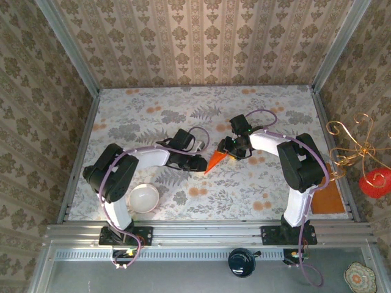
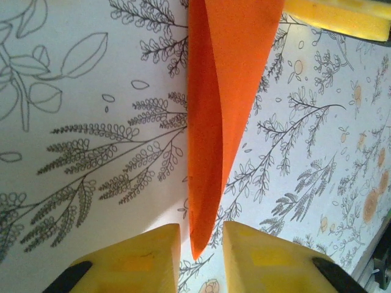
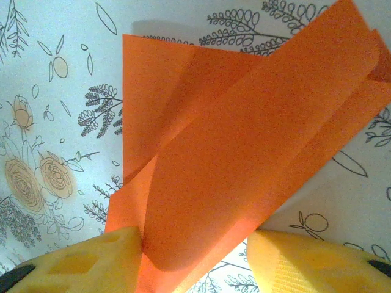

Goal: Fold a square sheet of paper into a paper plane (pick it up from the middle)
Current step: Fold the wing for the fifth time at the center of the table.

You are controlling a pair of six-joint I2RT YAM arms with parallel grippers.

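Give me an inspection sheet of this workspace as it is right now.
Surface: floral cloth, flat.
Job's things: orange paper, partly folded, between both claws.
Clutter: white bowl at near left; brownish rectangle at right edge.
Claws: left claw narrowly open around paper's tip; right claw open wide around paper.
Cables: purple cables run along both arms.
Surroundings: patterned walls; gold wire ornament outside on the right.
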